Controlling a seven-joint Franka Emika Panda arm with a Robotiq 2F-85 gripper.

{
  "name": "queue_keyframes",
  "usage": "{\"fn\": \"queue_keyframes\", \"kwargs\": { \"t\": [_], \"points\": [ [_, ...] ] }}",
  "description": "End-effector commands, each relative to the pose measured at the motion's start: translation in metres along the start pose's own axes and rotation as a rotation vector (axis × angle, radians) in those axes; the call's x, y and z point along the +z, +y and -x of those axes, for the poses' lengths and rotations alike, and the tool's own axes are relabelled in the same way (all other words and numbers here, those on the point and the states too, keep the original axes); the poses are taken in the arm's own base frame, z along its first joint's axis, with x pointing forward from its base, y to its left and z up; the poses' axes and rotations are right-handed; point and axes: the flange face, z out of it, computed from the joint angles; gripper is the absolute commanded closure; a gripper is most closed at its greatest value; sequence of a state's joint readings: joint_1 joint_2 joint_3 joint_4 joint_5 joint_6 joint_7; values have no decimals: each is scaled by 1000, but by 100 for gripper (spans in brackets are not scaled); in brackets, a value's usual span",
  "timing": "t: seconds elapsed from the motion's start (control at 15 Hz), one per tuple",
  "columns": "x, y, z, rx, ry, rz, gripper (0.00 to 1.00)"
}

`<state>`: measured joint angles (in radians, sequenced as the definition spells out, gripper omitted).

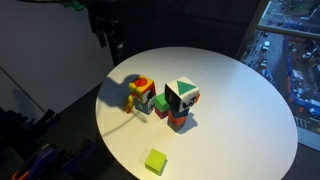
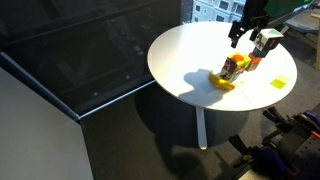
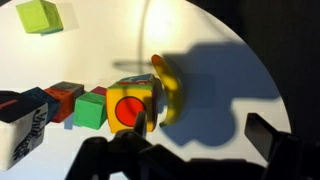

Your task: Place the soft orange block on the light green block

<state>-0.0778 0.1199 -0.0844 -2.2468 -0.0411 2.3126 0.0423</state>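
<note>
fingers (image 3: 268, 138) apart (clear of orange block (image 3: 130, 105))

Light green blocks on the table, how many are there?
1. The light green block lies alone near the table edge, apart from the block cluster, which may hide others.

words: 0 can be read | numbers: 0 | white block (image 3: 22, 138) at 8 o'clock: dark marks, too blurry | orange block (image 3: 130, 92) middle: red round spot, no letters

1. Round white table (image 1: 250, 110): one.
2. Light green block (image 1: 155, 161): one.
3. Orange block with red disc (image 3: 130, 106): one.
4. Yellow curved piece (image 3: 172, 90): one.
5. Dark green block (image 3: 91, 110): one.
6. Further clustered blocks: number unclear.
</note>
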Motion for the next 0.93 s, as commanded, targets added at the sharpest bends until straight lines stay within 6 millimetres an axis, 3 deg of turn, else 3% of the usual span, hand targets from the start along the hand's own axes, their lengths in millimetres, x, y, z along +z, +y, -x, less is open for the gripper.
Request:
{"fn": "queue_keyframes", "kwargs": {
  "t": [0.0,0.53,0.87],
  "points": [
    [15,19,-14,-28,21,13,0],
    [67,46,-38,-31,48,11,0],
    [83,59,-51,10,22,22,0]
  ]
}}
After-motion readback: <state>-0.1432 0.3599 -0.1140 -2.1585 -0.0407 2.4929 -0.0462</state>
